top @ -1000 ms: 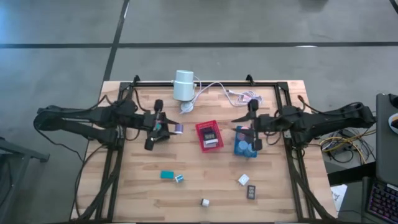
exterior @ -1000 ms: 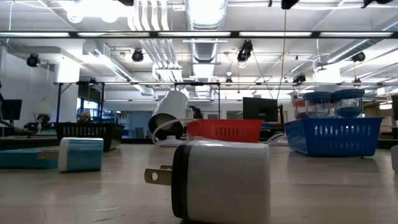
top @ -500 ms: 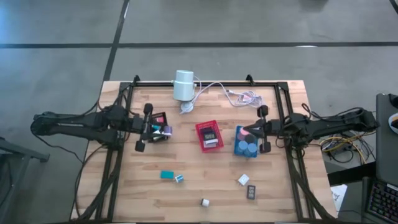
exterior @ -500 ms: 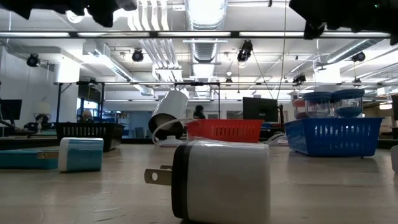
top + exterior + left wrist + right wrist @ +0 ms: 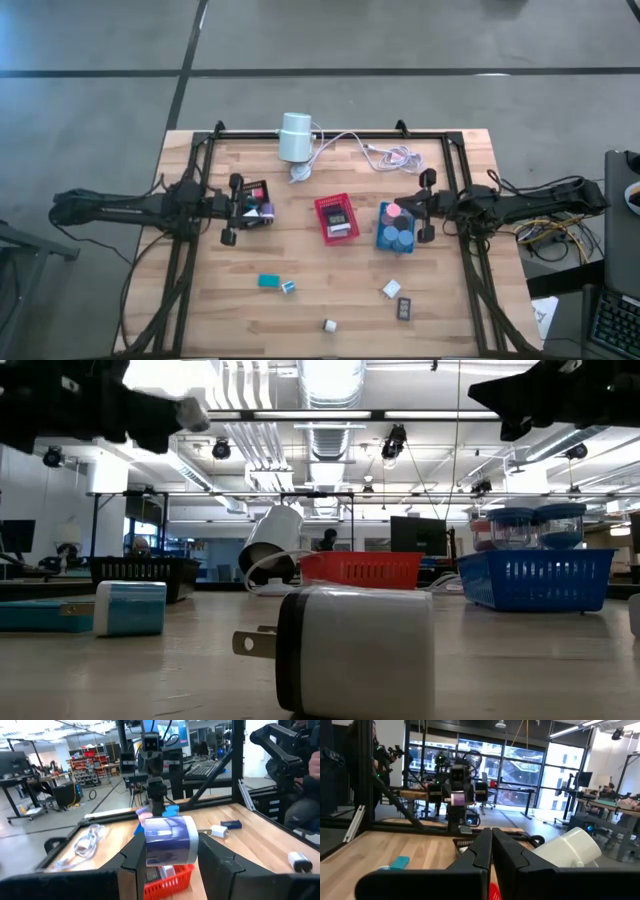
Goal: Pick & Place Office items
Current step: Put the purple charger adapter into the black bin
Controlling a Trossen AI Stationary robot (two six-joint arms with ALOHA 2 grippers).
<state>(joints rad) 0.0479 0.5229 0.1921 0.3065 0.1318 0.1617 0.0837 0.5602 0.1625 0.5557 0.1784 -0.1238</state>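
My left gripper is at the table's left, over the black tray, and is shut on a lilac round disc. My right gripper is shut and empty at the blue tray's right side. The blue tray holds a pink disc and blue-lidded round pieces. Loose on the table's near part lie a teal block, a small teal-white piece, a white block, a black piece and a white plug block. My left gripper pinches the lilac disc between its two fingers, one finger on each flat side. The fingers come level from the table's left. The disc's curved rim faces the wrist camera, and the disc is lifted clear of the table.
The red tray stands mid-table between the two grippers. A white cylinder with its cables lies at the far edge. A dark frame runs along the table's sides. Bare wood shows between the trays and the loose pieces.
My left gripper has drawn back toward the table's left edge, carrying the lilac disc with it. My right gripper has pulled away from over the blue tray toward the table's right edge. The trays and loose pieces have stayed in place.
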